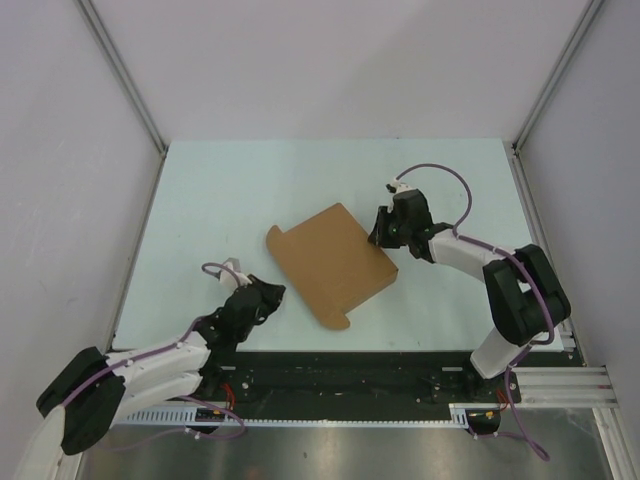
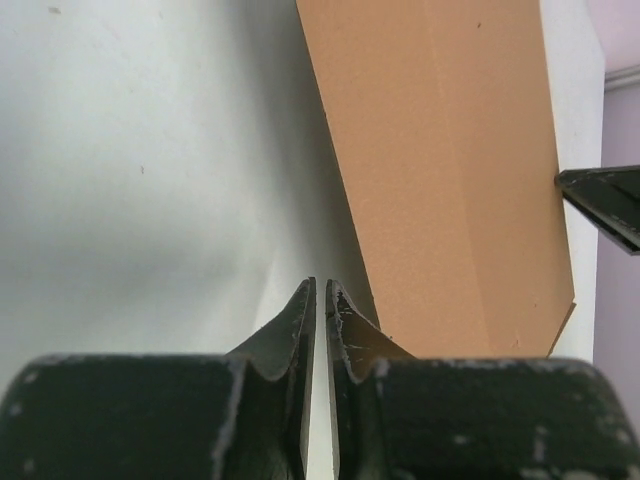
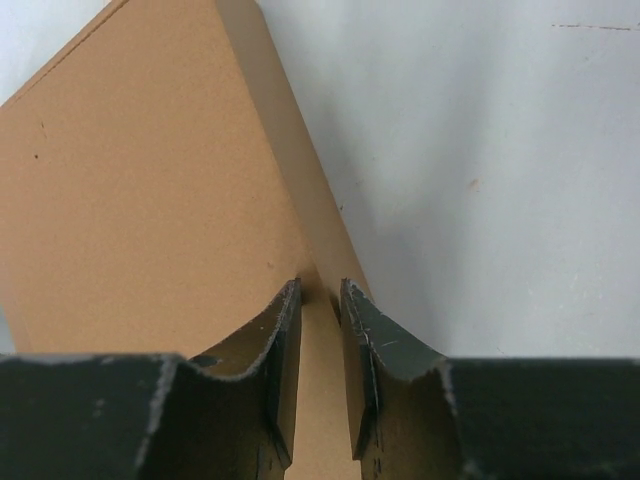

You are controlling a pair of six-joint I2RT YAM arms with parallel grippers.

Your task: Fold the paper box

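The paper box (image 1: 333, 262) lies flat mid-worktop (image 1: 250, 180), turned on the diagonal, with a small tab at its 6 o'clock corner. My right jaws are at its 2 o'clock edge, narrow, straddling the cardboard rim; cannot tell whether they pinch it. My left jaws are at the box's 8 o'clock, apart from it, nearly closed on nothing with only a thin slit between them.
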